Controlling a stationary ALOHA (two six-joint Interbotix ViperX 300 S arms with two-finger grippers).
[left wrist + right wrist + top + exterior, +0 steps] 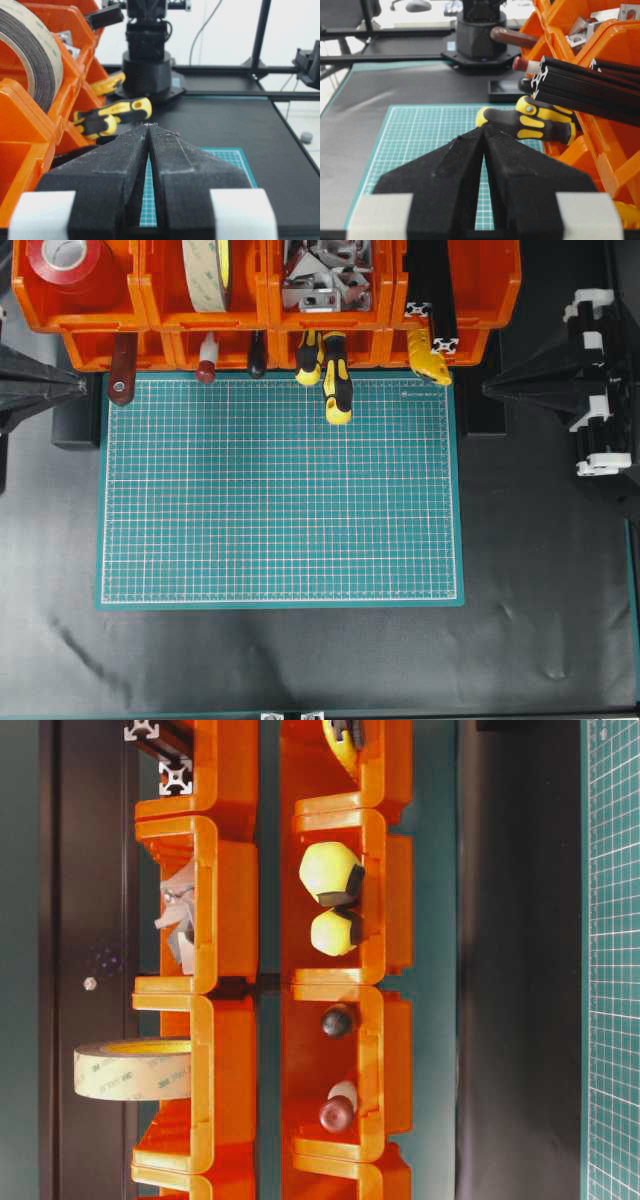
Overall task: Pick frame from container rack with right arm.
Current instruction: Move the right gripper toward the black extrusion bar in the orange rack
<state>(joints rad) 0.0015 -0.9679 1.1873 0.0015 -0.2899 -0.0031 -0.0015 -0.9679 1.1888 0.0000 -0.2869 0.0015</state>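
A black table [300,660] carries a green cutting mat [280,490] and the container rack [150,315].

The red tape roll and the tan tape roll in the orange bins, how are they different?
The red tape roll is bright red and lies flat in the overhead view, its white core facing up. The tan tape roll is pale beige and stands on edge, so only its rim shows from above. The red roll sits in the far-left bin, the tan roll one bin over. Both rest in the upper row of the container rack.
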